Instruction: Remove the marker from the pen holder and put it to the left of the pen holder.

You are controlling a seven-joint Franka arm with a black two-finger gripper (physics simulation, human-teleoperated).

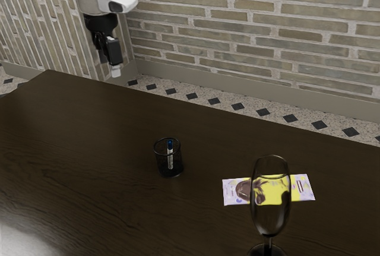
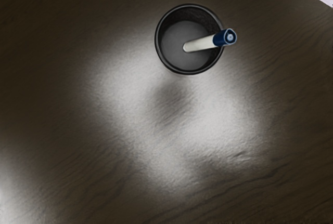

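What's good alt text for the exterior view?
A white marker with a blue end sits in a black pen holder on a dark wooden table. The robot's hand hangs away from it, toward the exterior view's upper left. At right, a stemmed glass partly overlaps a purple-and-yellow packet.

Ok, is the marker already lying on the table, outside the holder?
No, the marker stands inside the holder, leaning on its rim with the blue end up.
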